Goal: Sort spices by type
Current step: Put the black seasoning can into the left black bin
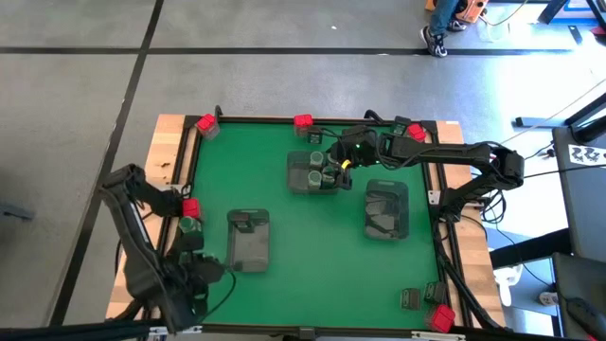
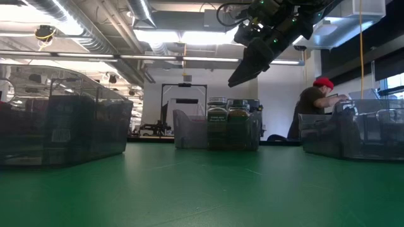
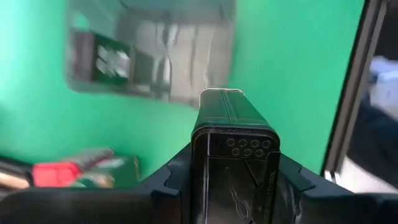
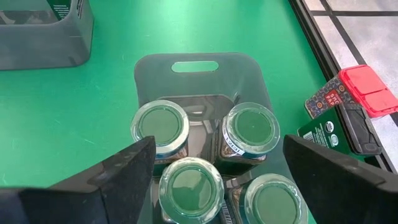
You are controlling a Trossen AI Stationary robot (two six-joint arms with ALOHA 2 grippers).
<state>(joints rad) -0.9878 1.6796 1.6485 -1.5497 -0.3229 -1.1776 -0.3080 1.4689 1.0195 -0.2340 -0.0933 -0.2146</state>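
Green matting covers the bench point(image 1: 312, 275), which carries three grey trays. At the far middle, one tray point(image 4: 196, 74) holds four round grey-green jars point(image 4: 160, 127), and the right end effector point(image 4: 214, 180) hangs just above them, fingers spread wide and empty. Another tray point(image 1: 249, 239) sits nearer the left arm, a third tray point(image 1: 386, 208) to the right. At the near left edge, the left end effector point(image 3: 235, 186) pinches a dark grey tin point(image 3: 233, 162). Red boxes point(image 1: 303, 121) lie along the bench edges.
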